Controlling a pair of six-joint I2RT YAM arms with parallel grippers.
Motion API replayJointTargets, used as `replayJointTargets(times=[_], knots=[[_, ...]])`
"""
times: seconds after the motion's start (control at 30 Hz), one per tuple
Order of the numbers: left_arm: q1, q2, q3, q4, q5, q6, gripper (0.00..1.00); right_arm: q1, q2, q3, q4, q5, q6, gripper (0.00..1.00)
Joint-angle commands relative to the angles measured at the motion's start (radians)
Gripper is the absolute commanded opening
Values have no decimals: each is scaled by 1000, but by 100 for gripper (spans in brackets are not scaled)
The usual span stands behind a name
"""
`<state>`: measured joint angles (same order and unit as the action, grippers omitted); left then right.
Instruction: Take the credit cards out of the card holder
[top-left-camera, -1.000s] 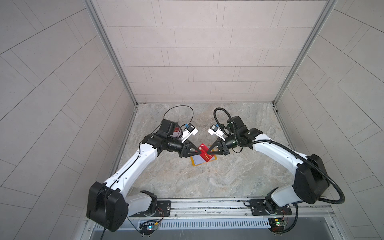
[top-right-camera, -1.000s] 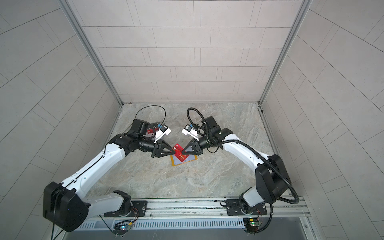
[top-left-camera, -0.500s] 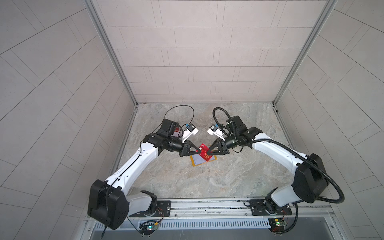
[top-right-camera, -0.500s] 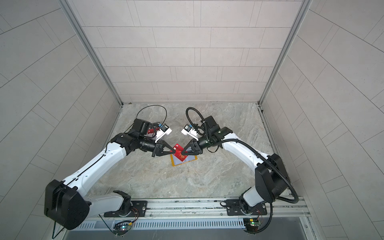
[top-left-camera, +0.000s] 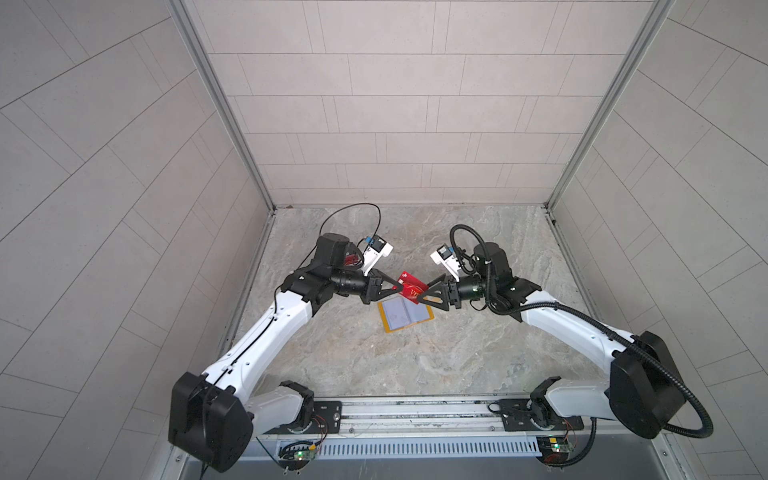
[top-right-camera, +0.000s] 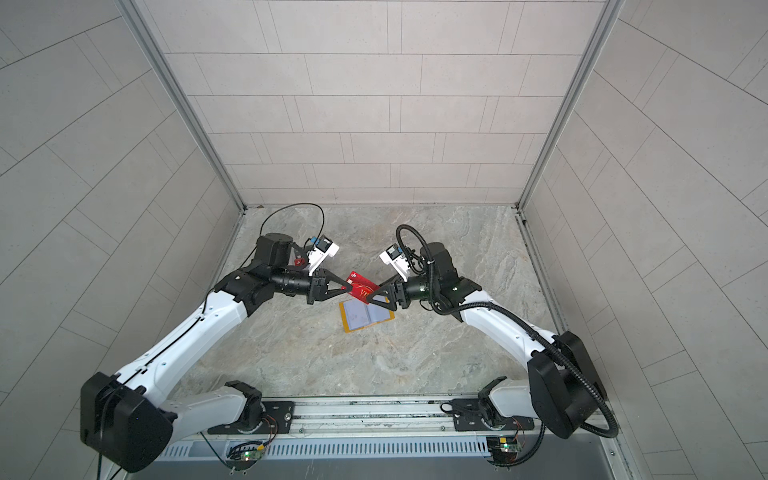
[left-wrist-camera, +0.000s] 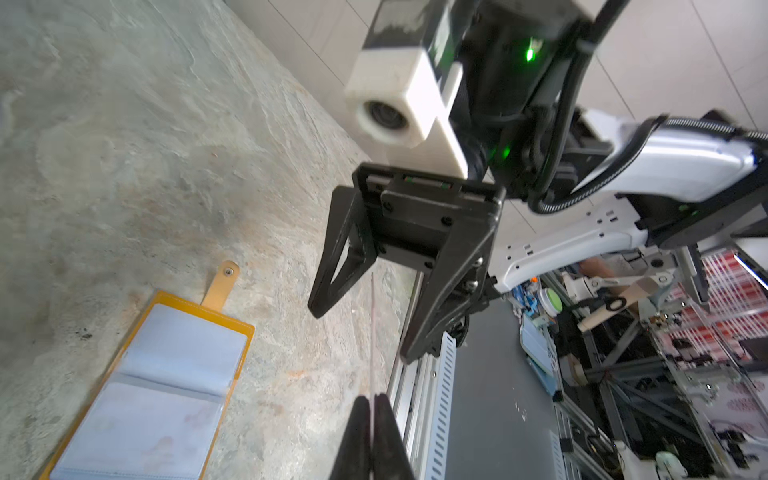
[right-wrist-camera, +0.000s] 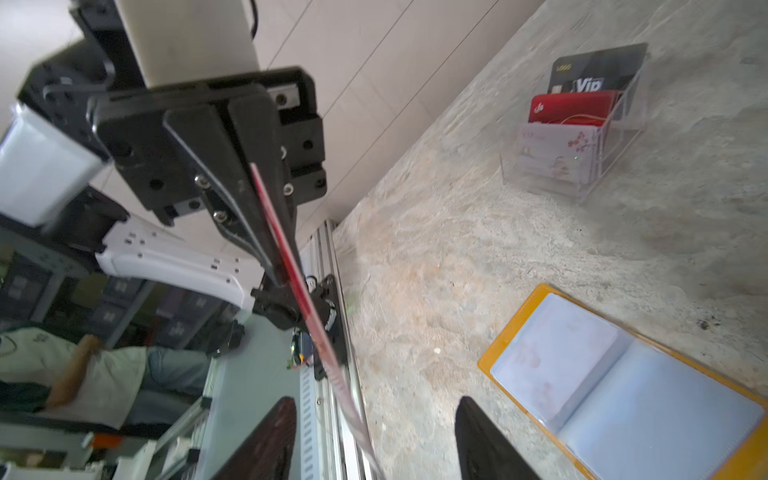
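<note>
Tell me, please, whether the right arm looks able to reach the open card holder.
Probably yes: the right gripper is open and the card holder lies uncovered close beneath it. Only the red card in the left gripper sits between its fingers.

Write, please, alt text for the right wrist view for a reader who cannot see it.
The left gripper pinches a red card, seen edge-on, which runs down between the jaws of the open right gripper. On the marble table the yellow card holder lies open, and farther off a clear stand shows three cards.
</note>
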<state>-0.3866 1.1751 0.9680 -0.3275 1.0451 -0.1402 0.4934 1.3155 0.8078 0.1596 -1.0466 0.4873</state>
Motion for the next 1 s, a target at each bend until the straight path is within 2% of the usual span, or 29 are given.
replayJointTargets(times=[0.0,0.07,0.23,0.43,0.67,0.77,0.87,0.97], knots=[[1,-46,-45,186,-69,-137,0,-1,-5,-22,286,70,212,64],[2,-67,-88,313,-93,-233,0,0,8,-27,347,73,259,63],[2,-131,-200,560,-210,-400,0,2,41,-77,697,93,455,60],[0,-176,-287,739,-278,-513,0,11,90,-71,837,104,557,48],[1,-173,-329,879,-324,-616,0,11,150,-74,992,103,642,36],[1,-177,-332,889,-326,-625,0,11,174,-69,1061,107,676,32],[0,-181,-333,893,-321,-629,0,8,225,-78,1250,139,751,29],[-1,-187,-336,897,-319,-637,0,9,262,-56,1262,137,784,22]])
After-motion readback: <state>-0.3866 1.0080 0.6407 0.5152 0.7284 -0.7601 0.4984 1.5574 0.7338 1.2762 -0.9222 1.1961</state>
